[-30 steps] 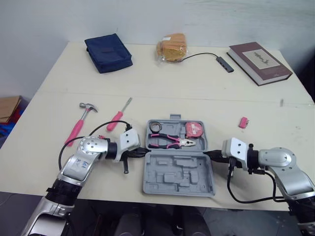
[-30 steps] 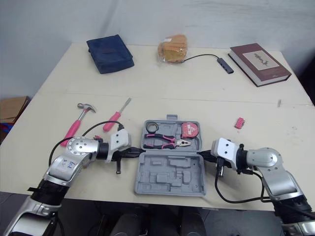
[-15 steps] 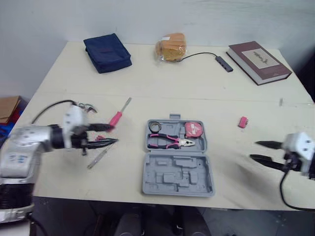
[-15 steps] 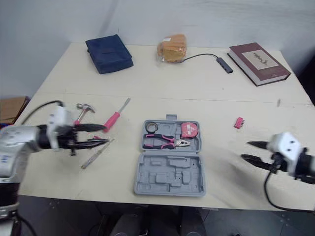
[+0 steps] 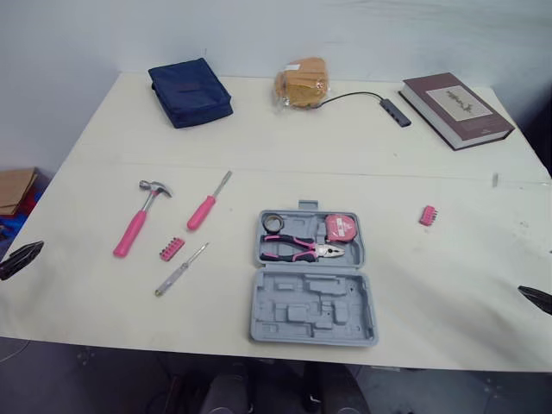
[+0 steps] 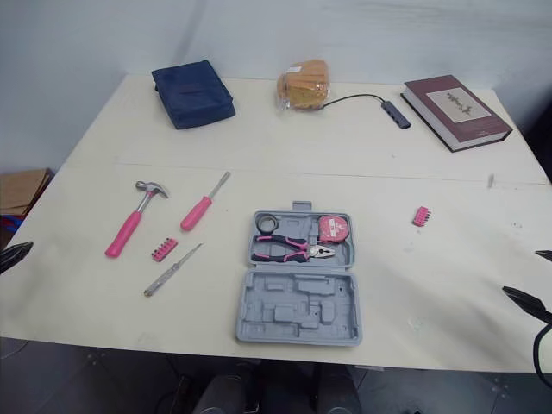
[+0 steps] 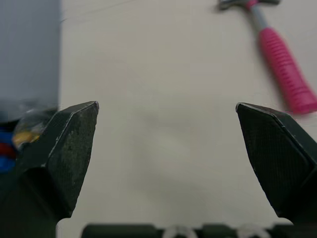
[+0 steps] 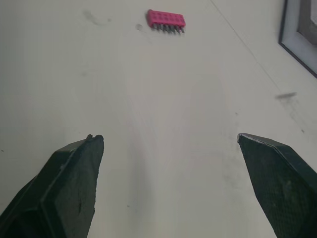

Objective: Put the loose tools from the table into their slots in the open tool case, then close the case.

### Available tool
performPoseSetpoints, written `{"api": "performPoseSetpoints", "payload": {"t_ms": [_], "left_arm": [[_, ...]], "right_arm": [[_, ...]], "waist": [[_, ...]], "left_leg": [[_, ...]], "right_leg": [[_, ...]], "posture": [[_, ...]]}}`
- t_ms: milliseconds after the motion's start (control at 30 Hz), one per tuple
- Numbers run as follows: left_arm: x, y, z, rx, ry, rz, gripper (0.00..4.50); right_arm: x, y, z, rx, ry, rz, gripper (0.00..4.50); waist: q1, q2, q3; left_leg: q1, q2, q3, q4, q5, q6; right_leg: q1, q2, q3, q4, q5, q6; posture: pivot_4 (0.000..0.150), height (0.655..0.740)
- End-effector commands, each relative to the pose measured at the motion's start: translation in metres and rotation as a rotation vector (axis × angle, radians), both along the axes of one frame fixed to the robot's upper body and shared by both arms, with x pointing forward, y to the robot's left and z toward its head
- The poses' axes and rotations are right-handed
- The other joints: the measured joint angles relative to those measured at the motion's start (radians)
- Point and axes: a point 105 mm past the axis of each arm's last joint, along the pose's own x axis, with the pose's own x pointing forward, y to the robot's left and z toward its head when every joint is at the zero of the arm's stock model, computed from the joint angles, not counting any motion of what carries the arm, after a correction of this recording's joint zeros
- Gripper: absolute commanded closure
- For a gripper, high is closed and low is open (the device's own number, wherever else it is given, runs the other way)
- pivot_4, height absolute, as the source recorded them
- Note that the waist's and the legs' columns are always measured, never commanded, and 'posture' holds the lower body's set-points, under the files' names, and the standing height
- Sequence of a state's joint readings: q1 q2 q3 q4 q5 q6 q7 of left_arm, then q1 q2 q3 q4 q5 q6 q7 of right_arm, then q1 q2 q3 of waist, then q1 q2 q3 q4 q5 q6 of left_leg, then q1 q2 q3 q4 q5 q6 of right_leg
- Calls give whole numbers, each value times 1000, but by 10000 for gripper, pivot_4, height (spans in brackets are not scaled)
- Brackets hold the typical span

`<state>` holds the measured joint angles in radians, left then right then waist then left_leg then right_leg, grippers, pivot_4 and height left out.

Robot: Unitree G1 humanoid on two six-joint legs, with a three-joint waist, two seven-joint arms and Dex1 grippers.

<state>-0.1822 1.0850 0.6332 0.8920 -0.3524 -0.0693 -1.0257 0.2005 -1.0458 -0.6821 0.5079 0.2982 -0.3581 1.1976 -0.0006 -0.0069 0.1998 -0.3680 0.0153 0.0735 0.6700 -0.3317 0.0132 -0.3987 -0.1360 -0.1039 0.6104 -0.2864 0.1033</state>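
Observation:
The grey tool case [image 5: 312, 297] lies open near the table's front edge, its upper half holding pink-handled pliers [image 5: 297, 248], a pink tape measure [image 5: 341, 228] and a black ring [image 5: 272, 222]. Left of it lie a pink hammer [image 5: 138, 226], a pink screwdriver [image 5: 205, 205], a slim screwdriver [image 5: 179, 270] and a pink bit holder [image 5: 171, 249]. A second pink bit holder [image 5: 427, 215] lies to the case's right. My left gripper [image 7: 167, 105] is open and empty at the table's far left edge, short of the hammer [image 7: 282, 69]. My right gripper [image 8: 168, 137] is open and empty at the far right edge, with that bit holder [image 8: 166, 20] ahead.
Along the table's back sit a blue pouch [image 5: 190, 91], a bagged bread roll [image 5: 302, 84], a USB hub with its cable [image 5: 392, 110] and a brown book [image 5: 455, 109]. A cardboard box [image 5: 15, 188] stands on the floor to the left.
Both arms have swung outward from the case's two sides to the table's left and right edges. Both grippers went from shut to open. The slim screwdriver and left bit holder are uncovered.

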Motion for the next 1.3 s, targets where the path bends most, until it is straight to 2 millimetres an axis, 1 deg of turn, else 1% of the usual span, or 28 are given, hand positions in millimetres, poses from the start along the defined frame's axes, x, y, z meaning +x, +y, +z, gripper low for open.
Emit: {"api": "performPoseSetpoints", "payload": {"t_ms": [33, 100, 200, 233, 267, 300, 333, 367, 433, 533, 667, 700, 800, 900, 967, 1033, 1133, 1233, 1300], "left_arm": [[-6, 6, 10, 40, -25, 2, 222], [-7, 4, 7, 27, -19, -23, 222], [-8, 0, 4, 30, -10, -55, 222], [-9, -2, 3, 25, -17, -66, 222], [-8, -10, 0, 8, -15, -110, 222], [-9, -17, -2, -5, -13, -143, 222], [-10, -28, -7, -28, 12, -202, 222], [-11, -36, -10, -44, 31, -239, 222], [-14, -60, -13, -65, 56, -330, 222], [-20, -96, -15, -102, 97, -430, 222], [-24, -131, -19, -87, 126, -475, 222], [-24, -145, -21, -78, 131, -484, 222], [-21, -178, -27, -75, 171, -470, 222], [-18, -200, -34, -56, 213, -442, 222], [-14, -208, -36, -57, 216, -414, 222], [-6, -215, -42, -44, 219, -350, 222], [-2, -229, -53, -75, 261, -318, 222], [0, -233, -63, -73, 303, -290, 222], [-1, -235, -66, -74, 327, -286, 222]], "right_arm": [[-6, -10, 8, -14, -55, -38, 0], [-3, -4, 8, 28, -70, -24, 0], [4, 9, 7, 71, -66, 16, 0], [8, 19, 6, 95, -63, 47, 0], [15, 37, 9, 142, -84, 108, 0], [19, 50, 12, 176, -98, 150, 0], [23, 66, 15, 229, -100, 194, 0], [25, 75, 17, 263, -96, 219, 0], [29, 99, 22, 317, -110, 292, 0], [27, 145, 31, 371, -168, 517, 0], [28, 183, 30, 404, -154, 671, 0], [27, 190, 30, 405, -156, 714, 0], [27, 206, 28, 428, -150, 806, 0], [29, 215, 27, 438, -146, 861, 0], [29, 219, 26, 441, -144, 882, 0], [29, 227, 24, 446, -131, 920, 0], [30, 240, 22, 455, -127, 961, 0], [32, 246, 24, 464, -137, 969, 0], [31, 247, 25, 464, -136, 971, 0]], "waist": [[-1, 0, 0], [-3, 0, 0], [-7, 0, 0], [-8, 0, 0], [-13, 0, 0], [-20, 0, 0], [-25, 0, 0], [-26, 1, 0], [-29, 1, 0], [-27, 0, 0], [-22, 0, -1], [-20, 0, -1], [-13, 0, -1], [-2, 0, -1], [0, 0, -1], [0, 0, -1], [0, -1, -1], [-1, -1, -1], [1, -1, -1]], "left_leg": [[0, 0, 0, -1, 0, -1], [0, 0, 1, -3, 2, -4], [0, 0, 2, -4, 5, -1], [0, 0, 3, -4, 5, -1], [0, 0, 3, -4, 5, -1], [1, 1, 4, -4, 5, -1], [1, 1, 4, -4, 5, -1], [1, 1, 4, -4, 5, -1], [0, 1, 4, -4, 5, -1], [-1, 2, 4, -5, 5, -1], [-1, 1, 4, -4, 5, -1], [-1, 1, 4, -4, 5, 0], [-1, 1, 4, -4, 5, 0], [-1, 1, 4, -4, 5, 0], [-1, 1, 5, -4, 6, -1], [-1, 1, 5, -4, 6, -1], [-1, 1, 5, -3, 6, -1], [-1, 1, 6, -3, 6, -1], [-1, 1, 7, -3, 6, -1]], "right_leg": [[-1, 0, 0, 0, 0, 0], [-2, 0, 0, 0, 0, 0], [-3, 1, 0, 1, 0, -1], [-4, 1, 0, 1, 0, -1], [-4, 1, 1, 2, 0, -1], [-4, 1, 1, 2, 0, -1], [-4, 1, 2, 2, 0, -1], [-4, 1, 2, 3, 0, -1], [-5, 1, 3, 3, 0, -1], [-7, 0, 4, 2, 1, -1], [-6, 0, 7, 2, 1, -2], [-6, 0, 8, 2, 1, -2], [-6, 0, 10, 2, 1, -2], [-6, 2, 10, 2, 1, -2], [-7, 3, 11, 3, 1, -2], [-6, 3, 10, 2, 1, -2], [-6, 4, 10, 3, 1, -2], [-7, 4, 10, 4, 1, -2], [-7, 4, 6, 4, 1, -2]], "posture": [[1500, 7400], [1500, 7400], [1500, 7400], [1500, 7400], [1500, 7400], [1500, 7400], [1500, 7400], [1500, 7400], [1500, 7400], [1500, 7400], [1500, 7400], [1500, 7400], [1500, 7400], [1500, 7400], [1500, 7400], [1500, 7400], [1500, 7400], [1500, 7400], [1500, 7400]]}}
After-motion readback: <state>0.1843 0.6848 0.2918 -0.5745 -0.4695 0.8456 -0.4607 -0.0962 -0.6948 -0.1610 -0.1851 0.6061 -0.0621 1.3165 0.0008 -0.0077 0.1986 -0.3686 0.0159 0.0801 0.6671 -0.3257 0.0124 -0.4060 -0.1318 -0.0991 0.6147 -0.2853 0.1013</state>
